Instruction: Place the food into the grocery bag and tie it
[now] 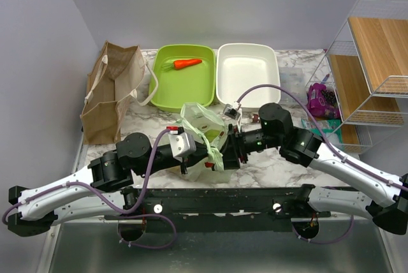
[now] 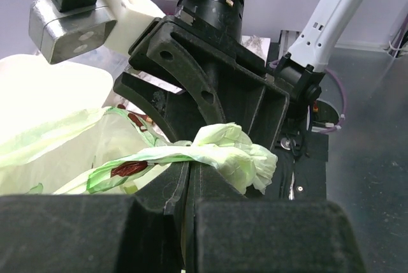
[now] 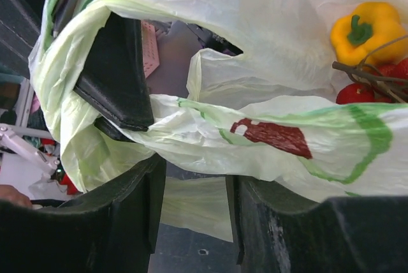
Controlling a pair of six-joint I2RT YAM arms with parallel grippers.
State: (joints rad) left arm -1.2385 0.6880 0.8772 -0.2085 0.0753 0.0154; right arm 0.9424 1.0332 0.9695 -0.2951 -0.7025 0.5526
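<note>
Grocery bag (image 1: pixel 203 123) stands mid-frame on the worktop (image 1: pixel 274 161) with the pepper (image 3: pixel 366 30) and tomatoes (image 3: pixel 357 92) inside, so we judge tying is in hand. Left tool (image 2: pixel 189 177) is clenched on a twisted handle (image 2: pixel 223 152). Right tool (image 3: pixel 194 184) seems parted (film drapes across it). Both arms reach inward, wrists level. Next we need the loops crossed.

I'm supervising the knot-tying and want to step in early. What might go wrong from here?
The left gripper is shut on a twisted handle of the thin grocery bag; a hard pull may tear it or slip it free. The right gripper stands open, bag plastic only draped across it, so closing might miss. The yellow bell pepper and cherry tomatoes show at the open mouth and might roll out if the bag tips.
</note>
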